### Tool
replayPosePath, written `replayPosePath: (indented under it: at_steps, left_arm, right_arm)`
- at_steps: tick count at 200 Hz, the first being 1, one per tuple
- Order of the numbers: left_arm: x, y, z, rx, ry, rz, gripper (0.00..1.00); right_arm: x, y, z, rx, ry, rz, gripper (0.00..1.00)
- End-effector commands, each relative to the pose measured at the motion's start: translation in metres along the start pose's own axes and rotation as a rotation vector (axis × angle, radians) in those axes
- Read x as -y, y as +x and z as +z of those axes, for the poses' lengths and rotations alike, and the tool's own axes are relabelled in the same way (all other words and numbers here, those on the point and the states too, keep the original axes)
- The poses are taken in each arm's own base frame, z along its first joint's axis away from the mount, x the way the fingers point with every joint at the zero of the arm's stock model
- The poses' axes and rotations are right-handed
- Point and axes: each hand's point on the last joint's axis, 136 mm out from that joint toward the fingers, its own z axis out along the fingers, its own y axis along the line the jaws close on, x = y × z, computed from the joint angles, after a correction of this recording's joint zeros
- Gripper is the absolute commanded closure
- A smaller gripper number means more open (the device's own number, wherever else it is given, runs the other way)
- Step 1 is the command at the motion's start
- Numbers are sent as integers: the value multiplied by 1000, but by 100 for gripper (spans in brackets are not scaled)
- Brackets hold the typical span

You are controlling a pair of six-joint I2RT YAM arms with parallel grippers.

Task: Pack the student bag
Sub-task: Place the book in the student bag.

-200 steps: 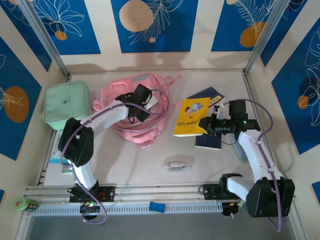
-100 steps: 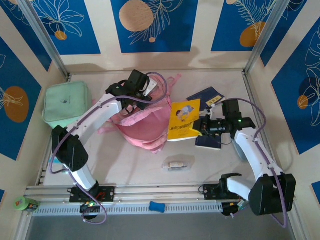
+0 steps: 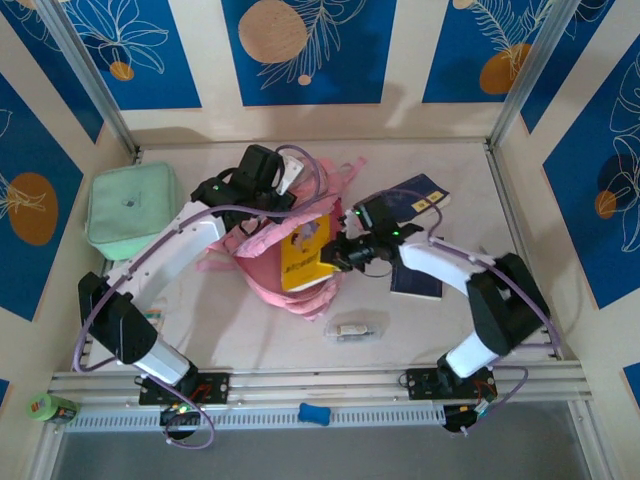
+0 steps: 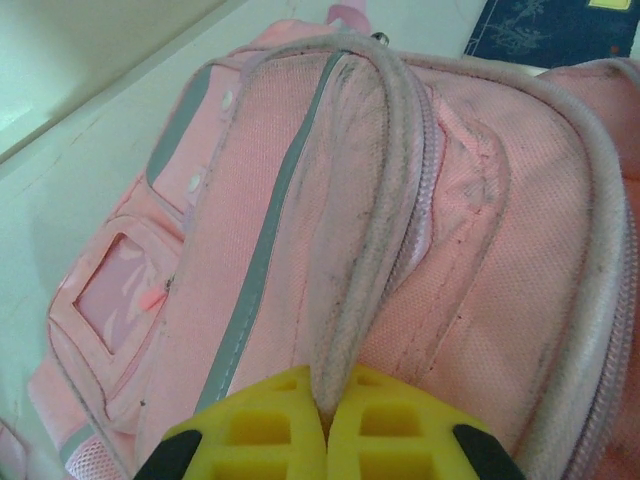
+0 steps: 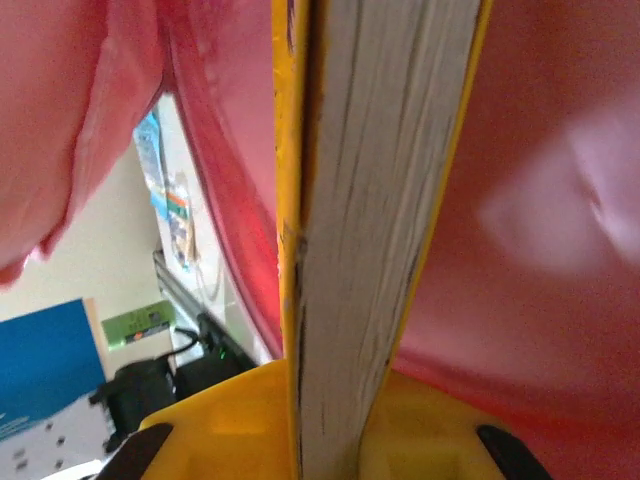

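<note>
The left gripper (image 4: 325, 420) is clamped on the bag's (image 4: 400, 250) rim, apparently lifting it so the mouth gapes toward 6 o'clock. The right gripper (image 5: 330, 420) is clamped on a yellow book (image 5: 380, 200) and holds it edge-first between the pink walls, evidently to slide it in. The bag lies mid-table.

Count:
- one bag
- one yellow book
- a blue book (image 3: 414, 190) at the bag's 2 o'clock
- a second blue book (image 3: 420, 286) at 4
- one green case (image 3: 130, 210) at 9

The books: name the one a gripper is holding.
The yellow book, clamped in the right gripper at the student bag; both dark blue books lie on the table.
</note>
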Motion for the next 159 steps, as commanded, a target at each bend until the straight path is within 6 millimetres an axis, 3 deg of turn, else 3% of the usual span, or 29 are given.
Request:
replayPosePath:
  at_steps: [1, 18, 35, 45, 58, 71, 100, 128, 143, 159]
  left_arm:
    - [-5, -47, -33, 209, 6, -51, 100]
    - [-7, -43, -30, 197, 0, -54, 100]
    - [-6, -43, -31, 199, 13, -56, 100]
    - [-8, -43, -31, 202, 3, -61, 100]
    - [-12, -41, -29, 196, -8, -69, 100]
    - [-18, -38, -25, 180, -23, -92, 100]
    - [-21, -37, -24, 177, -19, -111, 100]
    - [-19, -36, -22, 175, 8, -119, 100]
    - [-18, -35, -21, 174, 13, -119, 100]
    - [-18, -36, -21, 176, 16, -120, 100]
  right_arm:
    - [-52, -54, 10, 170, -114, -116, 100]
    - [-56, -67, 28, 191, -112, -143, 100]
    - [-46, -79, 44, 204, -75, -139, 98]
    - [-37, -84, 50, 199, -55, -123, 92]
    - [-21, -88, 55, 189, -18, -78, 77]
    - [-9, -85, 55, 171, 0, -44, 64]
    - [3, -62, 36, 179, 73, -47, 51]
    - [29, -33, 12, 202, 261, -14, 53]
    - [25, -14, 22, 173, 217, -5, 61]
    - [16, -8, 38, 156, 181, -3, 79]
